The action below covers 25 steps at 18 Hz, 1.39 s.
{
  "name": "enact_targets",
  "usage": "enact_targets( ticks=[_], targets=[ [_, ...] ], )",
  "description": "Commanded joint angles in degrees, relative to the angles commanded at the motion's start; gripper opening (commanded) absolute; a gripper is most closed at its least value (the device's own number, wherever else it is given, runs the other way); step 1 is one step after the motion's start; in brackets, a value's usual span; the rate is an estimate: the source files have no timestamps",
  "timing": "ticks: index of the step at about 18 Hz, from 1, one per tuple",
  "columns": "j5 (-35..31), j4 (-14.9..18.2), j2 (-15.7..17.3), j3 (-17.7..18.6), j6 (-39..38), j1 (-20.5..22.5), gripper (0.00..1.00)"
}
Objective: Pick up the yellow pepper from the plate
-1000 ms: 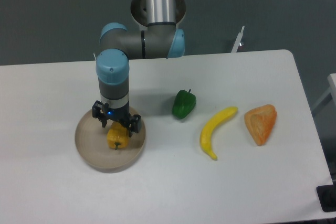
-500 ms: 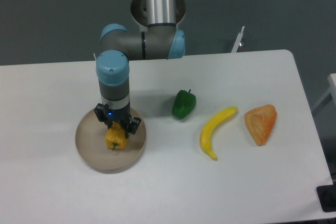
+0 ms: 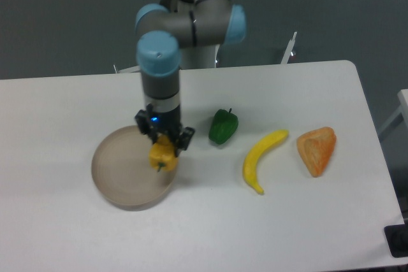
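The table (image 3: 191, 234) runs wide and white beneath me, with the plate (image 3: 118, 176) sitting toward its left side, nearer the front edge than the back. A second ago my arm stood over the middle of that plate; now it has swung right, so my gripper (image 3: 164, 148) hangs above the plate's right rim. The yellow pepper (image 3: 162, 155) has come with it: my fingers are closed on its upper part, and it hangs below them, stem end down, over the rim rather than on the dish floor where it lay before. I judge it lifted clear of the plate, though the view from above does not let me be sure of the gap. If so, the pick itself is as good as done, and what remains is to keep my grip firm.

For room: the green pepper (image 3: 223, 127) lies just to my right, the banana (image 3: 262, 159) beyond it, and the orange fruit (image 3: 317, 150) near the right edge. The front of the table and the stretch left of the plate look open.
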<state>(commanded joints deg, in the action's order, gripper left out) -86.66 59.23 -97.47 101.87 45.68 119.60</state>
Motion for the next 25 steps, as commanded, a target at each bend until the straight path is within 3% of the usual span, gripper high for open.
enact_targets(
  ticks=[6,9,25],
  targets=[
    [0.00,-0.25,0.00,-0.62,13.63,8.18,0.37],
    [0.17,-0.25,-0.17,-1.93,14.00,8.19,0.37],
    [0.53,-0.52,0.00,-1.15,13.47,8.01,0.37]
  ],
)
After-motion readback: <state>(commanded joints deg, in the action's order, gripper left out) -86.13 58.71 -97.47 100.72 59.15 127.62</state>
